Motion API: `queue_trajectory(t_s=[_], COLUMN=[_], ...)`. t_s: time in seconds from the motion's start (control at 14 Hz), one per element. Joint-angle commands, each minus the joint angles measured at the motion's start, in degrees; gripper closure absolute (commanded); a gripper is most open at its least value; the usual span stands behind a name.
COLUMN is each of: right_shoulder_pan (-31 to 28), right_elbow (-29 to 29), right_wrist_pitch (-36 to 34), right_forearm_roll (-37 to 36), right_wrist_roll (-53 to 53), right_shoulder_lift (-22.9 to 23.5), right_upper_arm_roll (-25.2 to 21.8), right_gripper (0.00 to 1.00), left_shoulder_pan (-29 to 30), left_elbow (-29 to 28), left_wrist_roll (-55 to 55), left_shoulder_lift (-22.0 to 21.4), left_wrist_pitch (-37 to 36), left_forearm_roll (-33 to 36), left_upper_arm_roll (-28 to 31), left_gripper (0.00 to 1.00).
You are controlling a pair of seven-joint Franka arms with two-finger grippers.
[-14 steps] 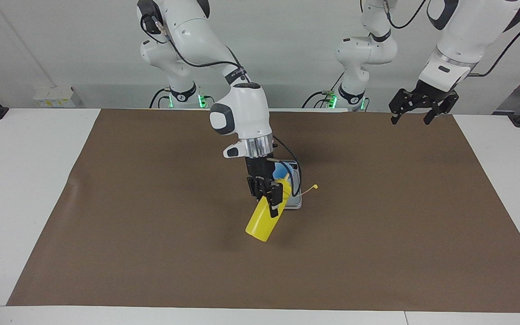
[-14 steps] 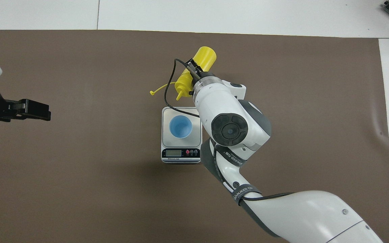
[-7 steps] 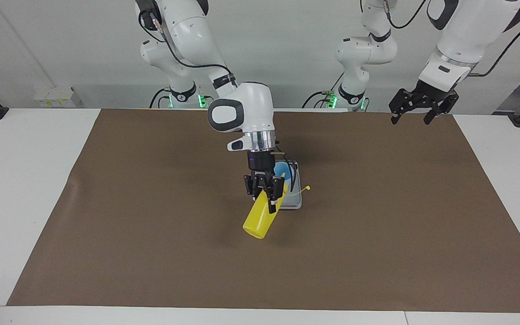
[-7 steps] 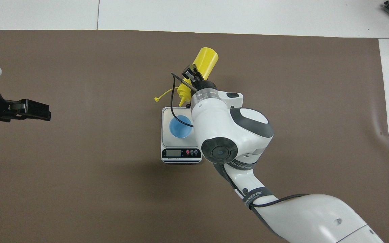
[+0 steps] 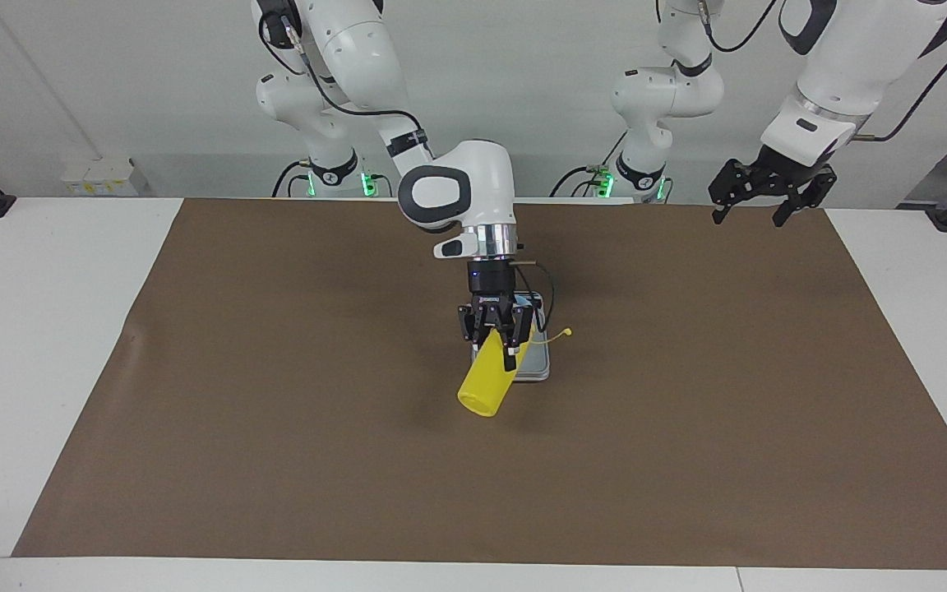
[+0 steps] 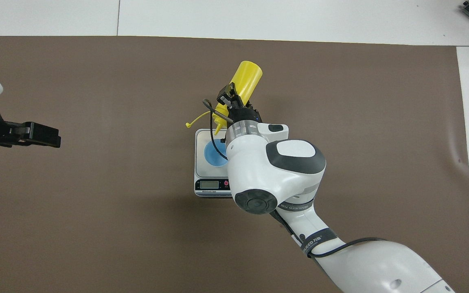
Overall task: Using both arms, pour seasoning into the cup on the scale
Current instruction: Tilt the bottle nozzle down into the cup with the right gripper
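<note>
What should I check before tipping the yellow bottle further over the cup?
1. Grasp: right gripper shut on the seasoning bottle: ok.
2. Bottle tilted, nozzle toward the cup: ok.
3. Cap off the nozzle, dangling on its tether: ok.
4. Cup upright on the scale: ok.
5. Nozzle tip right above the cup mouth: cannot tell.
6. Left gripper waits at its own end of the table, away from the pour: ok.

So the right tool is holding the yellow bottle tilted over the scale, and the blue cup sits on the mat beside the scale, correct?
Not quite. The overhead view shows the blue cup standing on the scale, not on the mat. The right tool does hold the yellow bottle tilted over it.
</note>
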Motion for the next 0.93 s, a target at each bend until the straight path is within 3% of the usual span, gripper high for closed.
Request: queue_trajectory(t_s=[0.0, 0.5, 0.86], right_shoulder_pan=[-0.4, -0.2, -0.1], right_elbow=[-2.2, -1.7, -0.7], right_wrist_pitch=[-2.2, -6.8, -5.9], right_forearm_roll=[-5.2, -8.0, -7.9], right_wrist_roll=[2.3, 6.0, 6.2], right_shoulder_lift=[-2.3, -2.8, -2.6], right_upper_arm_roll=[-0.2, 0.1, 0.2], right_gripper=[1.0, 1.0, 1.0], left_shoulder_pan=[0.6, 0.6, 0.6], left_elbow=[0.0, 0.1, -0.9], left_wrist_roll=[4.9, 4.7, 4.9], left_shoulder_lift=[-1.1, -1.1, -1.5], left_wrist_pitch=[-1.5, -1.2, -1.2], left_forearm_roll=[3.3, 3.3, 3.4], left_upper_arm_roll=[-0.1, -0.1, -0.1], left_gripper=[0.0, 0.0, 0.0])
